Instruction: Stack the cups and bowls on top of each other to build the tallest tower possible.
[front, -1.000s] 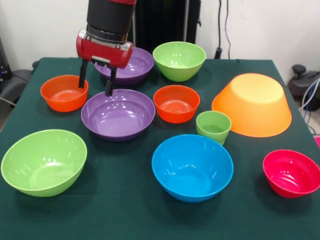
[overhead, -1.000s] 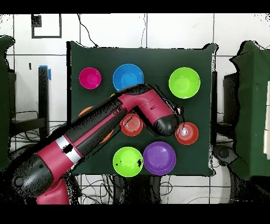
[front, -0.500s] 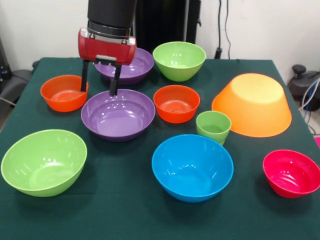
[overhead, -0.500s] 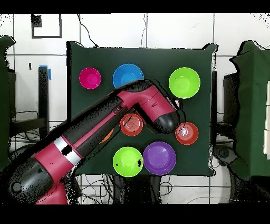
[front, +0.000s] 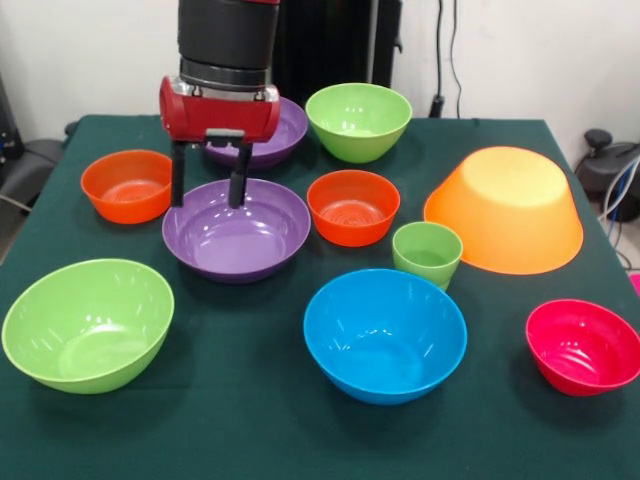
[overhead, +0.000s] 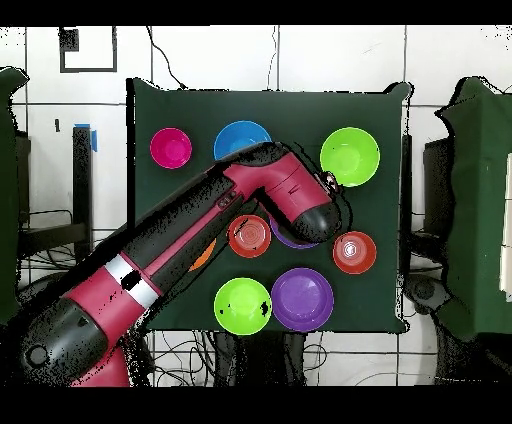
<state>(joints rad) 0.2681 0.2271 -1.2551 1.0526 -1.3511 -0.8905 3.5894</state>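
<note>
My gripper (front: 208, 198) is open and empty, its two black fingers hanging over the far rim of the nearer purple bowl (front: 237, 238). The second purple bowl (front: 278, 135) is behind it, partly hidden by the gripper. One light-green cup (front: 427, 254) stands upright right of centre. Around it are two orange-red bowls (front: 127, 186) (front: 352, 206), two light-green bowls (front: 358, 120) (front: 88, 322), a blue bowl (front: 385, 334), a pink-red bowl (front: 585, 346) and the big orange-yellow bowl (front: 505, 210), mouth down. In the overhead view the arm (overhead: 290, 200) hides the gripper.
All bowls sit apart on the dark green table (front: 250, 420). In the overhead view the arm crosses the table middle and covers the orange-yellow bowl, the cup and most of one purple bowl. Cables and a chair stand beyond the table's edges.
The gripper has moved from the gap between the left orange-red bowl and the purple bowl towards the camera, over the purple bowl's far rim. It stayed open. No bowl moved.
</note>
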